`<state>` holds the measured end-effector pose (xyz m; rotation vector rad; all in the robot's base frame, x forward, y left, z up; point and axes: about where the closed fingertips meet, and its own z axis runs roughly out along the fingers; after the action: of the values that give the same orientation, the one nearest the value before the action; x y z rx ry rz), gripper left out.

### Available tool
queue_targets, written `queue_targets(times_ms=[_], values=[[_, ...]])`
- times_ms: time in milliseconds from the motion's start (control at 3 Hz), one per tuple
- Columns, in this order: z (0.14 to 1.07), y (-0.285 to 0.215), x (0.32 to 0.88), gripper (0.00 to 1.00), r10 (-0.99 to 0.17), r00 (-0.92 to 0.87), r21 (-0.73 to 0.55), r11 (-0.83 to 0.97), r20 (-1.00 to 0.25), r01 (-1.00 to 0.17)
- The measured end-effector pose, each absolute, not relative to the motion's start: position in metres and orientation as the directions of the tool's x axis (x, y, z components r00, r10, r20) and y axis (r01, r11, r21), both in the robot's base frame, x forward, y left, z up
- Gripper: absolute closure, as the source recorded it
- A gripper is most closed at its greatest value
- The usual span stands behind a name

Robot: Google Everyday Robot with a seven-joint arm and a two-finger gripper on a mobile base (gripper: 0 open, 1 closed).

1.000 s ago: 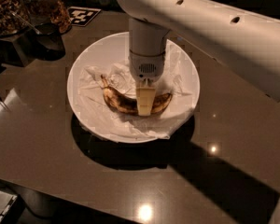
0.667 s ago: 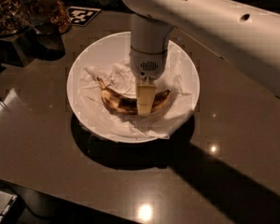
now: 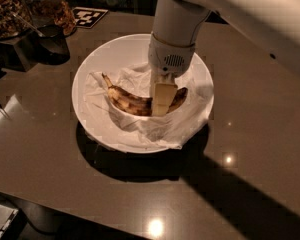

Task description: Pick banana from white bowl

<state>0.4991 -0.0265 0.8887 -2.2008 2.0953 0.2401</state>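
Observation:
The white bowl (image 3: 90, 109) sits mid-table, lined with crumpled white paper. The banana (image 3: 130, 101), yellow with heavy brown spots, lies curved in the bowl with its dark stem pointing up-left. My gripper (image 3: 162, 100) comes straight down from the white wrist over the banana's right half. One pale finger (image 3: 161, 98) is pressed against the banana's near side; the other finger is hidden behind the fruit. The gripper is shut on the banana, which is still low over the paper.
Dark jars of nuts (image 3: 10, 9) and a metal scoop stand at the back left. A black-and-white marker tag (image 3: 87, 16) lies behind the bowl. My white arm (image 3: 250, 19) crosses the upper right. The table's front edge runs along the bottom left.
My wrist has risen a little and shifted right. The banana has shifted slightly with it, and its right end still shows past the finger.

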Motion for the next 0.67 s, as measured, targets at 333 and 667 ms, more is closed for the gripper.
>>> queue_targets(times_ms=[333, 667], values=[[0.912, -0.033, 0.483, 1.00, -0.967, 0.103, 0.012, -0.109, -0.235, -0.994], [0.961, -0.048, 0.432, 1.00, -0.951, 0.174, -0.050, -0.167, -0.254, -0.985]])
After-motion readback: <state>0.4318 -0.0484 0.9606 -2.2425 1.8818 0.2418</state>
